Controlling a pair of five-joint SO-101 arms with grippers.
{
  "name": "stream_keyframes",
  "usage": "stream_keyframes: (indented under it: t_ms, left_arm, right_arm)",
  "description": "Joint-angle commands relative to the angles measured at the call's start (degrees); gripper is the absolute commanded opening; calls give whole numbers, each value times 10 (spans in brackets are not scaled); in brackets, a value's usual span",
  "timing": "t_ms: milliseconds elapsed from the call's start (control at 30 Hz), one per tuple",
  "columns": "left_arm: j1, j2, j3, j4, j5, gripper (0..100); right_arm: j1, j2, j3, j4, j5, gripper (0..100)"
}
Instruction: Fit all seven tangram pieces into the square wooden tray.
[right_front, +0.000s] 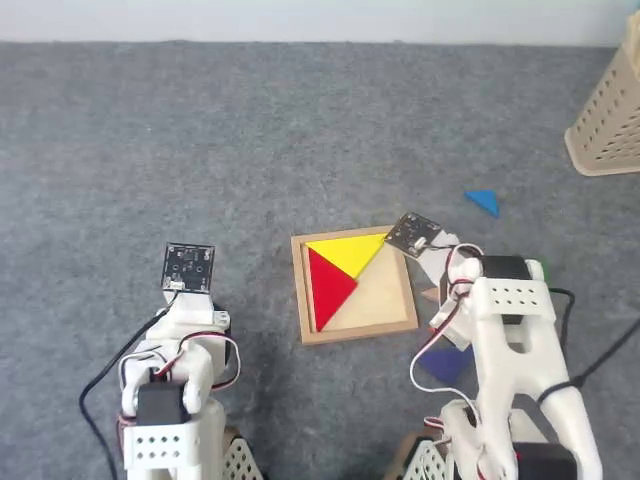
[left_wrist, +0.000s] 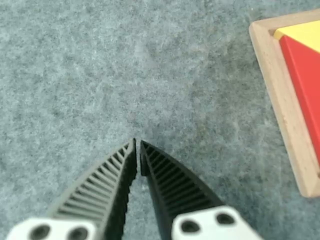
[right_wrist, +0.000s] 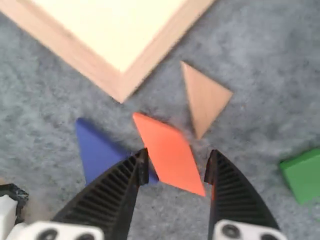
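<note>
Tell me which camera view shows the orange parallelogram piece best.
The right wrist view. There the orange parallelogram lies almost whole on the carpet, between the open fingers of the right gripper. In the high view the right arm covers it. The left wrist view faces the tray edge and carpet instead.

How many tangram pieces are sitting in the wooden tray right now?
2: yellow triangle along the far edge, red triangle against the left edge; the right arm covers one corner.
</note>
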Motion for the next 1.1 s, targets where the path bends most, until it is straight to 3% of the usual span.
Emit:
stream_keyframes:
  t_ms: [0,233,533,733,1067]
  left_arm:
    - [-1,-4,-3,4,4,11]
    - [-1,-4,-3,4,4,11]
    - [-1,-4,-3,4,4,11]
    - [-1,-4,-3,4,4,11]
    - [-1,-4,-3,4,4,11]
  right_arm:
    - [6,-22,8,-13,10,202]
    - [4,-28,37,1,11,199]
    - [-60,-24,39,73,56,197]
    - [-111,-23,99,71,133,197]
    - [-114,-22,108,-10,62,197]
